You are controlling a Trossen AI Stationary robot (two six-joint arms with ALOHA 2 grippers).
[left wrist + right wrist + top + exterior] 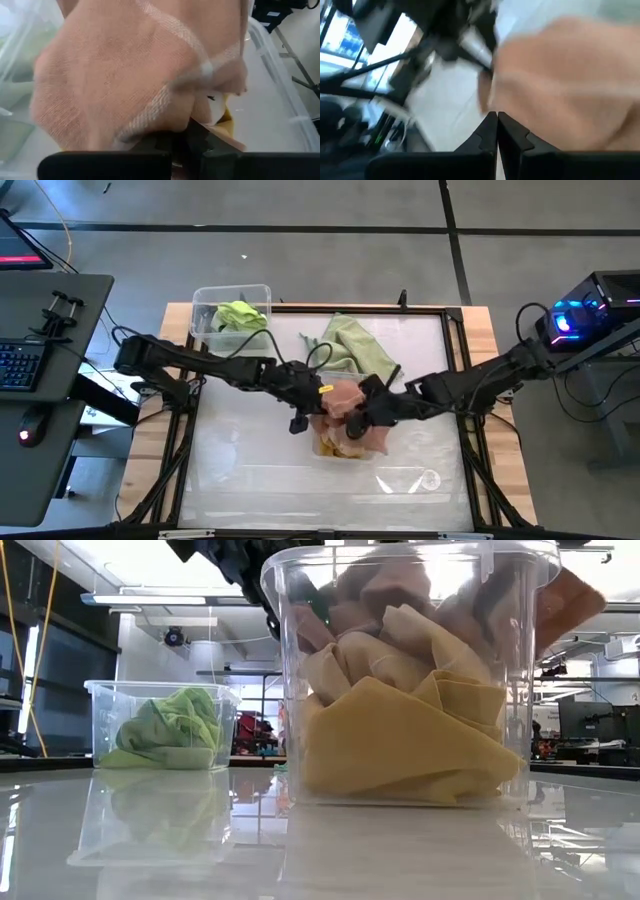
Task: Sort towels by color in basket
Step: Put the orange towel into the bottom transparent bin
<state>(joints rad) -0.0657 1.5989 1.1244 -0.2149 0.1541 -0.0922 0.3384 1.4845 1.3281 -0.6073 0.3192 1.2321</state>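
White tabletop carries two clear bins. Over the nearer bin (pixel 300 660), both claws meet at a pink towel (pixel 345 402): the left gripper (pixel 318 412) and the right gripper (pixel 362 420) are each clamped on it from opposite sides. Directly under them, yellow towels (pixel 400 740) fill that bin. Beyond the claws lies a sage towel (pixel 355 345); farther off, the second bin (pixel 205 305) holds a lime towel (pixel 240 314).

My table (pixel 250 470) is carrying two clear bins: one (pixel 205 310) sitting beyond my left arm, one (pixel 420 670) under my grippers; a sage towel (pixel 355 345) is lying loose.
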